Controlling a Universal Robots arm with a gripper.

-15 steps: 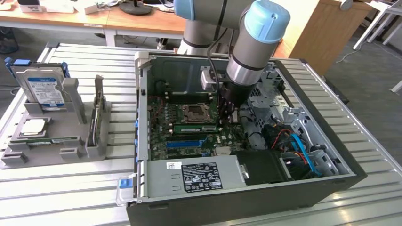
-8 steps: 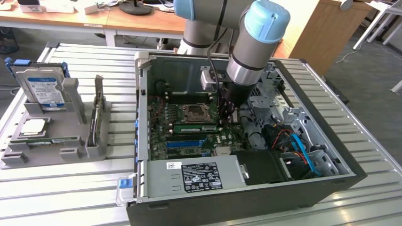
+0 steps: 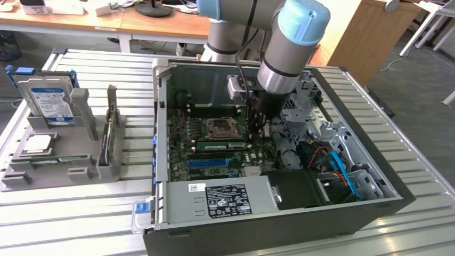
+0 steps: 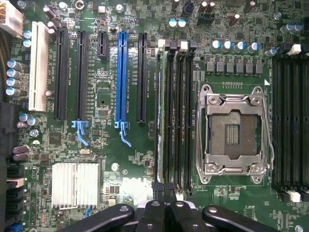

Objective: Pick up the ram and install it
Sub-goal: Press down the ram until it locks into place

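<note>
The gripper is hanging inside the open computer case, just over the CPU socket on its exterior-view right side. Its jaws are standing fully closed, pressed together, with nothing showing between them. In the wrist view the closed fingertips of the gripper are sitting beyond the end of the black memory slots that are running just beside the CPU socket.

The ram is lying along one of those slots, just beside the socket on the side facing the blue slot. In the wrist view the ram is showing edge-on as a thin strip in the slot farthest from the socket, between the socket and the blue slot. Whether the fingertips are touching it I cannot tell.

Well apart from the socket, outside the case toward the exterior view's left, a grey holder is standing on the slatted table and carrying a silver drive
</note>
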